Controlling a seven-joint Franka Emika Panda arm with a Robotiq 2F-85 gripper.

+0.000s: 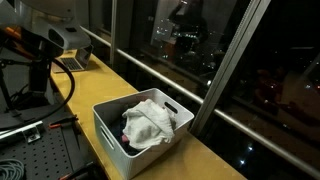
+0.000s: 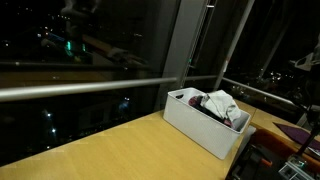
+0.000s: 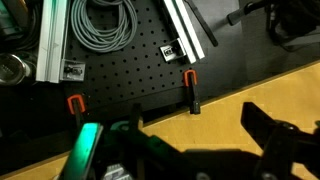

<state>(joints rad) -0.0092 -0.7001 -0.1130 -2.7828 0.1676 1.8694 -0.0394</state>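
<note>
In the wrist view my gripper [image 3: 195, 142] is open and empty, its two dark fingers spread above the bare wooden tabletop [image 3: 230, 110] near its edge. In an exterior view the arm [image 1: 40, 45] stands at the far end of the table, well away from a white plastic bin [image 1: 110, 136]. The bin holds a crumpled white cloth [image 1: 148, 122]. The bin [image 2: 200, 130] and the cloth [image 2: 218, 103] show in both exterior views. The gripper touches nothing.
A black perforated board [image 3: 120, 80] lies beside the wooden top, with a coiled grey cable [image 3: 100, 25], an aluminium rail [image 3: 52, 40] and orange-tipped clamps [image 3: 190, 85] at the table edge. Large dark windows with a rail [image 1: 170, 75] run along the table.
</note>
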